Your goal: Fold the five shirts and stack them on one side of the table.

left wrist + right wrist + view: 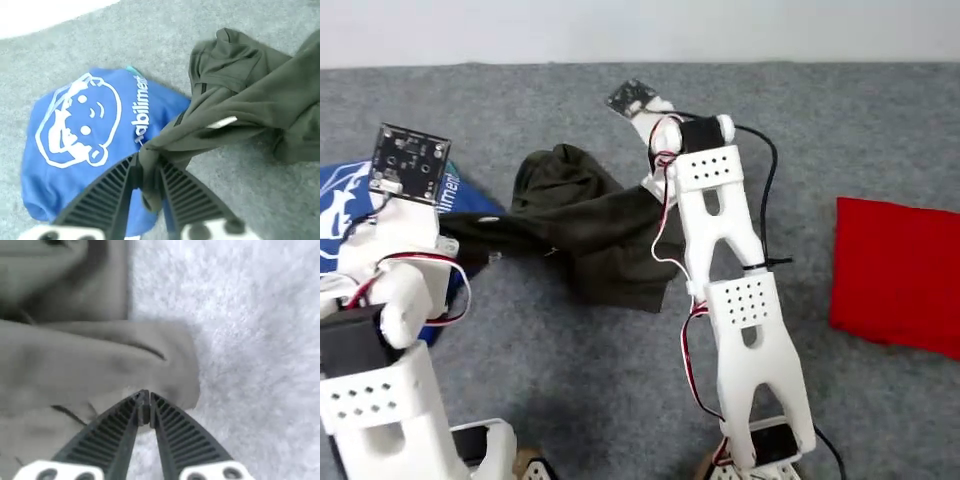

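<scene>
A dark olive shirt lies crumpled mid-table, stretched between both arms. My left gripper is shut on a bunched corner of the olive shirt, held over a folded blue shirt with a white cartoon print. That blue shirt sits at the table's left edge, partly hidden under the left arm. My right gripper is shut on an edge of the olive shirt, at the garment's right side near the wrist. A folded red shirt lies at the far right.
The grey carpeted table has bare room in front of the olive shirt and between the right arm and the red shirt. Cables run along the right arm. The table's far edge meets a white wall.
</scene>
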Robot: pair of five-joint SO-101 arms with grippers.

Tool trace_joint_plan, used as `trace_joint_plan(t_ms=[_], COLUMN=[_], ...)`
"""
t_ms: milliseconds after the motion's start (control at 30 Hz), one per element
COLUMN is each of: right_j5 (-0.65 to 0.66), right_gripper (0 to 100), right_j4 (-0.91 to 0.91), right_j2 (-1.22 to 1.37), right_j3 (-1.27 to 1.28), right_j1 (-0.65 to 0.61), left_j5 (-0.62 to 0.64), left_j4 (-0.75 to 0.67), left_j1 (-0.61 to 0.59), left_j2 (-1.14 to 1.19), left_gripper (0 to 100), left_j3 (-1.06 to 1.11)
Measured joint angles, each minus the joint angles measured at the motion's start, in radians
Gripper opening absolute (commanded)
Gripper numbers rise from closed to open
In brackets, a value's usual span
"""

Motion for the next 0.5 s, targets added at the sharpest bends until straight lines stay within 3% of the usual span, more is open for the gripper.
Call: trace_joint_plan(t_ms=[200, 500], right_j5=[0.0, 0.0], right_gripper=[0.9, 0.9], right_j4=[0.002, 0.002], right_j2=[-0.034, -0.44], right_j3=[0.012, 0.634], right_j1=[-0.009, -0.089], left_j5=[0.0, 0.0], left_j4=[-0.031, -0.043], left_j1=[0.0, -0.005], left_j2=[-0.006, -0.006], left_gripper=[1, 1], left_j3=[0.1, 0.13])
